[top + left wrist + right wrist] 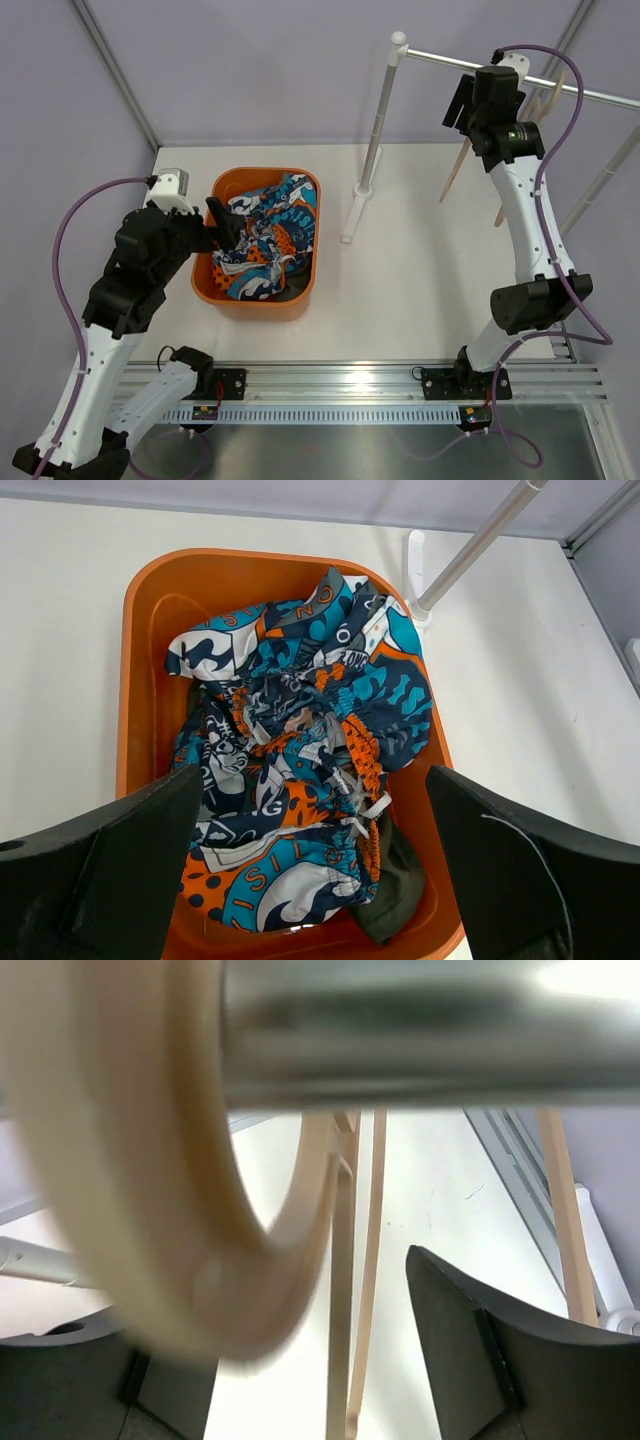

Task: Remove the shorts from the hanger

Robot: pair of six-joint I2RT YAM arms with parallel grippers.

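- Where the left arm folds up on the near-left side of the orange tub (140,680), its wrist tips down over the tub's left rim. The left gripper (225,228) hangs well above the contents, jaws spread wide and nothing between them.
- Directly under that claw, inside the tub, lie the printed shorts (300,730). They are crumpled in a heap whose long axis runs from the tub's near rim to its far rim.
- The olive shorts (395,890) peek out beneath them at the tub's near-right corner.
- The left arm is plainly the nearer to both pairs.
- Well off to the tub's far right, the right arm reaches up almost straight to the rail (440,58). There the right gripper (465,103) sits among the wooden hangers (458,165), jaws apart on either side of a blurred hanger hook (130,1210) and clamped on nothing.
- No cloth shows on the hangers, so I judge the job all but finished. Any further pick would be a straight drop by the left claw.
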